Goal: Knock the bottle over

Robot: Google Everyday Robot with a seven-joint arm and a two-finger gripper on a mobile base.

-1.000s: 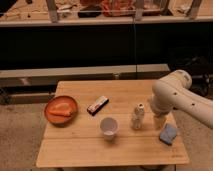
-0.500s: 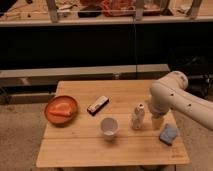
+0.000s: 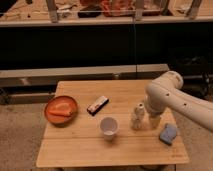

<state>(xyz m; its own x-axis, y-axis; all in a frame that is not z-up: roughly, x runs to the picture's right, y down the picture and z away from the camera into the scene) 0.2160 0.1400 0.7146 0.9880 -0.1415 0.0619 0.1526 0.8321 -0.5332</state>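
We see the gripper (image 3: 153,121) well above the table, just beside the upright bottle (image 3: 137,116). We cannot tell its jaws' state.

I found the bottle (image 3: 137,116) between the cup (image 3: 108,126) on its left and my gripper (image 3: 153,123), toward the desk's (image 3: 80,150) right edge.

Matt wood table (image 3: 80,150); tool (image 3: 154,122) beside translucent bottle (image 3: 137,116)
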